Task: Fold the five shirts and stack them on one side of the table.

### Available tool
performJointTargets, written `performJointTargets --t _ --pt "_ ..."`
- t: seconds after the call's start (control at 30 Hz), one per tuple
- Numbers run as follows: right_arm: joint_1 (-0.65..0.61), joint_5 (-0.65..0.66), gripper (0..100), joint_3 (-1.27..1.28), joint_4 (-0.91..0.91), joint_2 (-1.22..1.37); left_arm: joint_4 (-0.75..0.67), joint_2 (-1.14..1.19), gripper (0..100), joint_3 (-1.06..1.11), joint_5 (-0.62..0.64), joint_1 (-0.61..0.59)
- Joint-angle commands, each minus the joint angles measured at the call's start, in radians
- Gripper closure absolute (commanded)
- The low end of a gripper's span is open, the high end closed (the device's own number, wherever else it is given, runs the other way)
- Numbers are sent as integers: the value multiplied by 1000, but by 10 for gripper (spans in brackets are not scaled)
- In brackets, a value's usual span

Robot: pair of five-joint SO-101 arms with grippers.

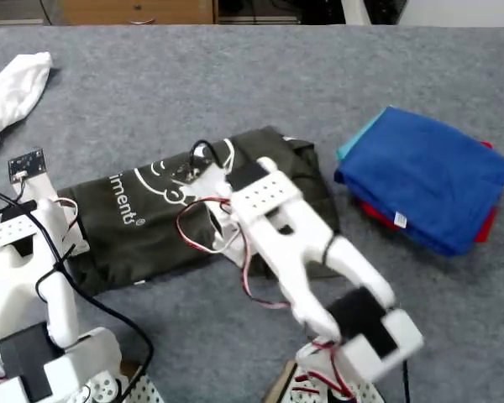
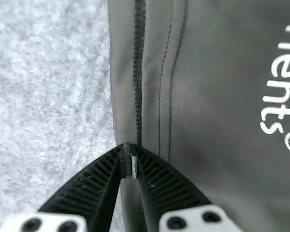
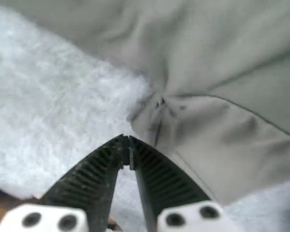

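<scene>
You had the dark shirt point(image 1: 143, 239) in the middle of the frame, laid as a long band across the grey table point(image 1: 235, 84) and, by the look of it, only partway folded. Your left gripper point(image 2: 128, 153) was shut and empty over its stitched hem at the band's lower-left end. Your right gripper point(image 3: 126, 145) was pressed together at a puckered edge of the cloth; I could not tell whether any fabric was caught. At the right of the frame the blue shirt point(image 1: 424, 176) sat folded on a red shirt point(image 1: 485, 227), with a teal edge point(image 1: 353, 144) showing beneath, so probably three were done. The white shirt point(image 1: 17, 84) lay crumpled at the upper left, unfolded. That left this fold to finish and stack, then the white one.
</scene>
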Motion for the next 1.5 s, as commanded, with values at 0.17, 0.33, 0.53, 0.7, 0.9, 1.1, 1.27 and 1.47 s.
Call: performJointTargets --t 0.17,0.33,0.53,0.7,0.9,1.1,1.27,1.47 --pt "142 511 994 93 121 -294 -86 41 981 18 8 -9" --pt "289 706 994 312 31 -321 -89 41 981 20 8 -9" --pt "314 781 876 472 -101 -323 -91 41 981 20 8 -8" --pt "303 783 772 450 -121 -323 -91 42 981 20 8 -6" --pt "275 796 776 475 -235 -315 -91 42 981 20 6 -3" --pt "275 796 772 541 -331 -291 -89 42 981 20 8 -5" --pt "275 798 774 527 -365 -150 -89 42 981 20 8 -5" --pt "282 798 774 403 -344 28 -84 47 981 12 8 -8"
